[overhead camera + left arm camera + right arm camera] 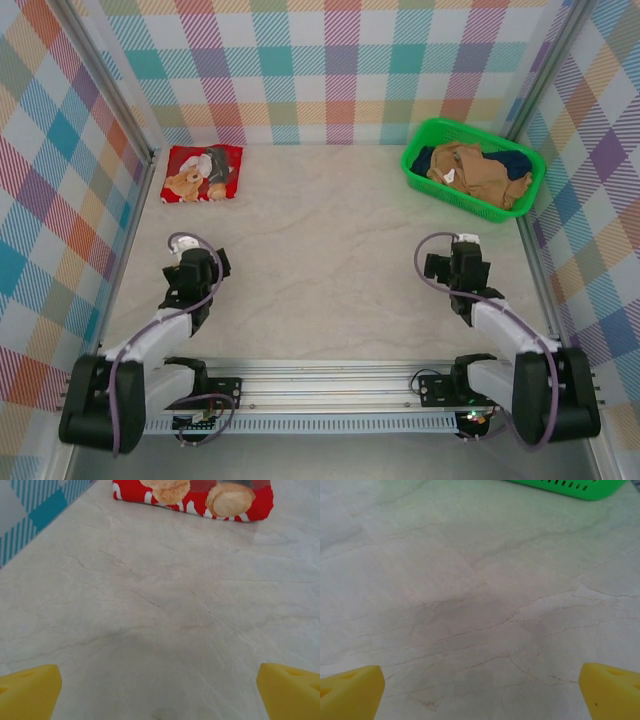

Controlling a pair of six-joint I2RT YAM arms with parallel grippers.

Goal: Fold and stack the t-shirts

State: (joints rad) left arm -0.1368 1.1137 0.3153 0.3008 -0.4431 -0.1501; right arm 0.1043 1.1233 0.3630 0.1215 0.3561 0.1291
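Note:
A bright red t-shirt (203,173) with a brown teddy-bear print lies folded at the table's far left; its near edge also shows at the top of the left wrist view (195,495). A tan t-shirt (472,172) and a dark navy t-shirt (512,162) lie crumpled in the green basket (440,185) at the far right. My left gripper (193,262) hovers over bare table well short of the red shirt, open, its yellow fingertips (27,690) wide apart with nothing between. My right gripper (462,262) is open too, its fingertips (350,690) over bare table, near side of the basket.
The marble-look tabletop (320,250) lies bare between the two arms. Plaid walls close in the left, back and right sides. The basket's green rim (570,487) shows at the top of the right wrist view. A metal rail (320,375) runs along the near edge.

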